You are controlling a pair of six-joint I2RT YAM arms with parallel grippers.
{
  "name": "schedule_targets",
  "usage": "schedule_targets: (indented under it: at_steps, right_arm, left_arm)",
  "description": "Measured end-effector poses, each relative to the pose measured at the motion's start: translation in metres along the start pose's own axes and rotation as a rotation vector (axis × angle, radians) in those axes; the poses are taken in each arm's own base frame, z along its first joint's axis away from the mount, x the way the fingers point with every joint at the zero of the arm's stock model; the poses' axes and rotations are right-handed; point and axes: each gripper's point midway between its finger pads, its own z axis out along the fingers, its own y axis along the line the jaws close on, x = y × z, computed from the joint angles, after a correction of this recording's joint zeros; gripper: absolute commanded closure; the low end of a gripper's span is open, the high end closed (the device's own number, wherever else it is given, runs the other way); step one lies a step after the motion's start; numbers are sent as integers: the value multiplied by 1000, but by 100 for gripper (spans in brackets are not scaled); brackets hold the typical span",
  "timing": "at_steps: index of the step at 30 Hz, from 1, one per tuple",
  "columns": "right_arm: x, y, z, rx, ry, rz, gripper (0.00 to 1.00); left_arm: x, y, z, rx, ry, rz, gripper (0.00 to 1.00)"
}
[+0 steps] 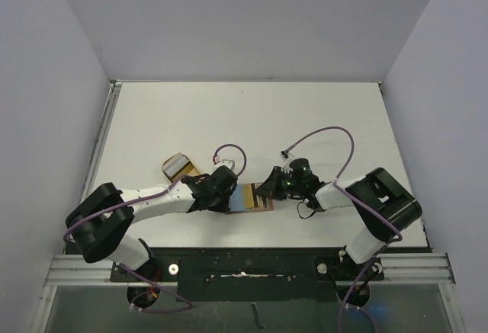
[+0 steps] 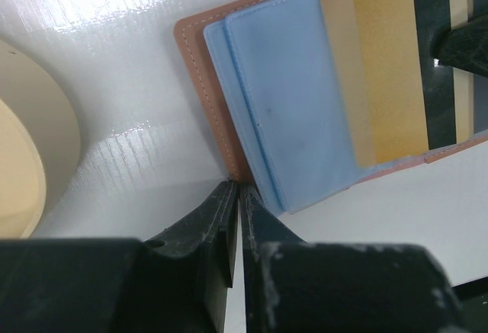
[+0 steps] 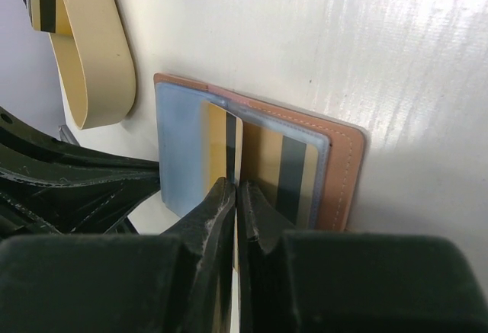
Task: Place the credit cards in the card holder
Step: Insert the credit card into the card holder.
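The reddish-brown card holder (image 1: 265, 206) (image 2: 195, 66) (image 3: 347, 173) lies open near the table's front edge, its light blue sleeves (image 2: 290, 97) facing up. My left gripper (image 1: 229, 198) (image 2: 238, 184) is shut on the holder's brown near edge at its left side. From the right, my right gripper (image 1: 268, 188) (image 3: 238, 188) is shut on a gold credit card with a dark stripe (image 3: 226, 139) (image 2: 389, 66). The card slants low, its far end tucked into the blue sleeve. Another gold striped card (image 3: 288, 171) sits in the holder's right pocket.
A pale tan case with a rounded end (image 1: 181, 167) (image 2: 23, 158) (image 3: 91, 51) lies just left of and behind the holder, close to my left arm. White tabletop (image 1: 252, 120) stretches to the back, with grey walls on three sides.
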Motion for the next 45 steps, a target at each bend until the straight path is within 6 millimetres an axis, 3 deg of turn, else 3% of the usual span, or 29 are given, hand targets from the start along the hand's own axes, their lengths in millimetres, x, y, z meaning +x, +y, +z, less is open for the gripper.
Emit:
schedule_targets:
  at_steps: [10,23,29,33,37,45]
  right_arm:
    - [10,14,13,28,29,-16,87]
    - [16,16,19,94,14,-47,79]
    - [20,22,20,119,15,-76,70]
    - [21,25,20,143,22,-98,68]
    - [20,21,14,181,25,-115,60]
    - [20,21,11,203,35,-146,67]
  left_arm:
    - [-1,-1,0,5,-2,0,94]
    - [-3,-5,-1,24,-7,-1,94]
    - [-17,-10,-14,59,-65,-16,86]
    - [-30,-7,-24,50,-122,-35,81]
    - [-37,3,-29,25,-143,-76,69]
    - [-53,11,-39,78,-168,-213,60]
